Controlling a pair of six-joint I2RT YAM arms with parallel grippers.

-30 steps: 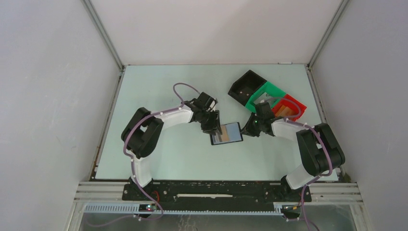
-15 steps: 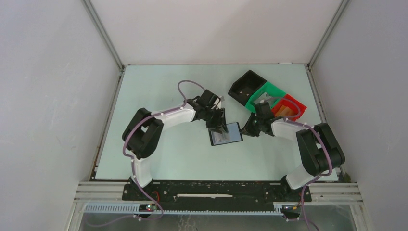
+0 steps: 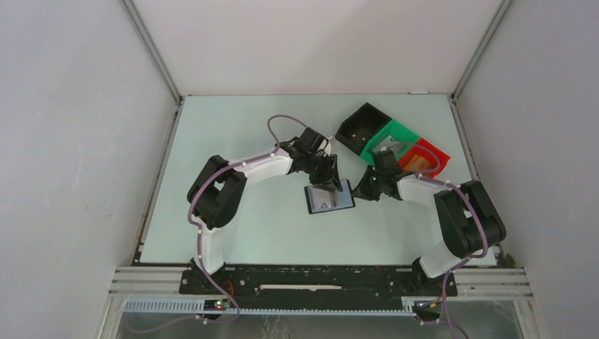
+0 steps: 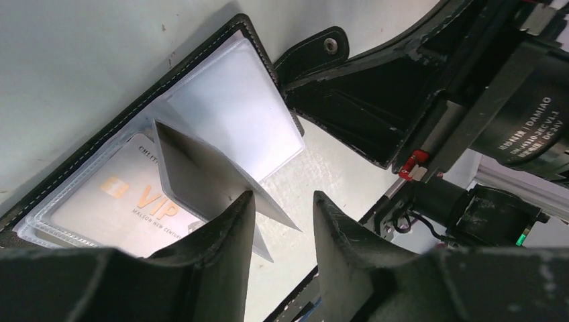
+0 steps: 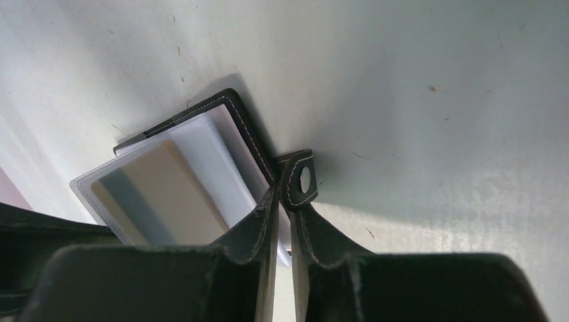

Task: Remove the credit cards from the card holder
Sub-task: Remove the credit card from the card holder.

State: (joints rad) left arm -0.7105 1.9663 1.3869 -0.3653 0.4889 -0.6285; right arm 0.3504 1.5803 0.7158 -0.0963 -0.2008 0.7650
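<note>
Locate holder [image 3: 340,203] open and flat on the worktop, about midway between near and far edges, slightly toward the right edge. From above, expect little more: far-left part covered by left gripper [image 3: 329,188], right edge met by right gripper [image 3: 361,191], fingertips of both visible beyond their own wrists, cards [image 3: 326,205] reduced to a pale patch.

Refer to the left wrist view for the interior. Shows a VIP card [image 4: 114,201] under a clear pocket, cut off below by the fingers; a white card [image 4: 235,114] in the half nearer the tab [image 4: 315,48]; a thin sheet [image 4: 194,171] raised on edge between them. Cannot tell whether card or pocket flap. Shows left fingers [image 4: 221,235] apart, with the sheet's lower corner in the gap, just beside one finger, not pinched. Fills the upper right with the right gripper's black body, touching at the tab.

Refer to the right wrist view for the grip itself. Shows right fingers [image 5: 255,228] almost together, clamped on the holder's edge at the tab's root, with the tab sticking out just past the tips. Renders the sheet tan and reflective, against grey in the left wrist view. Hides the VIP card entirely.

Toward the far right corner, from above only: black bin [image 3: 357,126], green bin [image 3: 388,141], red bin [image 3: 426,155] in a touching row, contents hard to make out.
</note>
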